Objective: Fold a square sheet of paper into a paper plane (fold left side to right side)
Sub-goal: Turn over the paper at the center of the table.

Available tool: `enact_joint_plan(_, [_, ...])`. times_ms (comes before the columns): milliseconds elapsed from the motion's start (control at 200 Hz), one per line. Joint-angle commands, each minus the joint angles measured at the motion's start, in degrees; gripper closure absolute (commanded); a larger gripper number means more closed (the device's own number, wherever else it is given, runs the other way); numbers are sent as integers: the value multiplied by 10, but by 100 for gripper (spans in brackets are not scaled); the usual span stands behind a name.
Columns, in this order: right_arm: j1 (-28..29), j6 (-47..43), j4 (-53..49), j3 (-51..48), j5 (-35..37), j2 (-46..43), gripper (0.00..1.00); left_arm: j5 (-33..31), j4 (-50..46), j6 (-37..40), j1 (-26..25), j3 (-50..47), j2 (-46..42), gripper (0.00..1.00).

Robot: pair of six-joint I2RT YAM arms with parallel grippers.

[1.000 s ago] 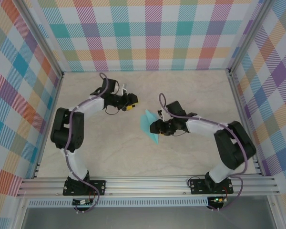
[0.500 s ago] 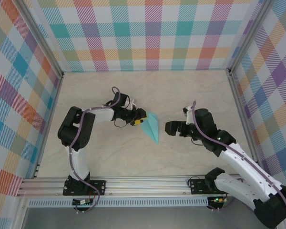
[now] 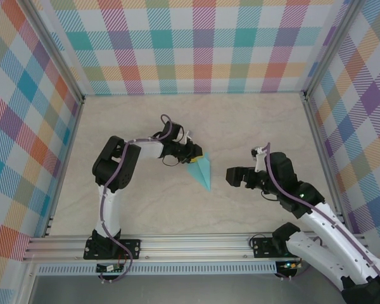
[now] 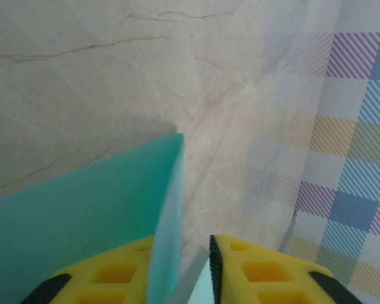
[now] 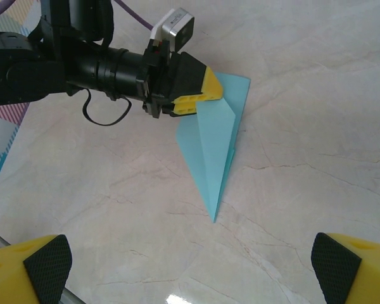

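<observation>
The paper plane (image 3: 202, 171) lies on the desk (image 3: 259, 120), near the middle and between the two arms. It is a slim dart of light turquoise paper. Its sharp tip points toward the near edge of the desk and a little to the right, and its wide end points away from that edge.

The left claw (image 3: 196, 157) is at the wide end of the plane. In the right wrist view the yellow pads (image 5: 206, 88) of the left claw (image 5: 199, 96) sit close together on the raised fold of the paper plane (image 5: 212, 152), and the rest of the plane lies flat on the desk. In the left wrist view one layer of the turquoise paper (image 4: 82, 221) stands up between the two pads of the left claw (image 4: 180, 266). So the left claw is still closing on the paper plane at its wide end.

The right claw (image 3: 228, 177) is to the right of the plane, near it but not touching it. Its jaws stand wide apart and nothing is between them. In its own wrist view the two yellow fingers of the right claw (image 5: 196, 269) show at the lower corners, and the tip of the plane points toward the gap between them.

The plaid walls (image 3: 202, 44) stand around the desk on three sides.
</observation>
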Motion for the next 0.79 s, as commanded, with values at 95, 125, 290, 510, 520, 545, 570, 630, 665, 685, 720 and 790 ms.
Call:
enact_joint_plan(95, [-37, 13, 64, -10, -92, -3, 0, 8, 12, 13, -4, 13, -70, 94])
enact_joint_plan(125, [-55, 16, 79, -11, -119, -4, 0, 4, 7, 18, -3, 17, -86, 96])
enact_joint_plan(290, [-193, 72, 199, -34, -316, 10, 0, -23, -39, 64, -3, 52, -185, 100])
enact_joint_plan(510, [-257, 138, 344, -36, -508, 87, 0, -28, -30, 94, -2, 96, -289, 100])
enact_joint_plan(520, [-256, 140, 352, -35, -514, 89, 0, -27, -27, 94, -1, 97, -292, 100])
enact_joint_plan(545, [-256, 141, 370, -34, -532, 95, 0, -23, -18, 92, -2, 101, -299, 100])
enact_joint_plan(570, [-255, 143, 381, -31, -543, 99, 0, -20, -11, 91, -3, 104, -307, 100])
enact_joint_plan(630, [-251, 143, 405, -25, -560, 106, 0, -12, 6, 86, -3, 111, -322, 100])
enact_joint_plan(665, [-244, 142, 417, -19, -567, 111, 0, -6, 19, 83, -4, 116, -329, 100])
enact_joint_plan(685, [-240, 141, 421, -15, -568, 114, 0, -1, 26, 80, -5, 117, -333, 100])
enact_joint_plan(720, [-229, 140, 429, -10, -568, 122, 0, 5, 40, 72, -6, 120, -339, 100])
enact_joint_plan(790, [-206, 145, 453, 1, -563, 141, 0, 17, 56, 61, -10, 129, -346, 100])
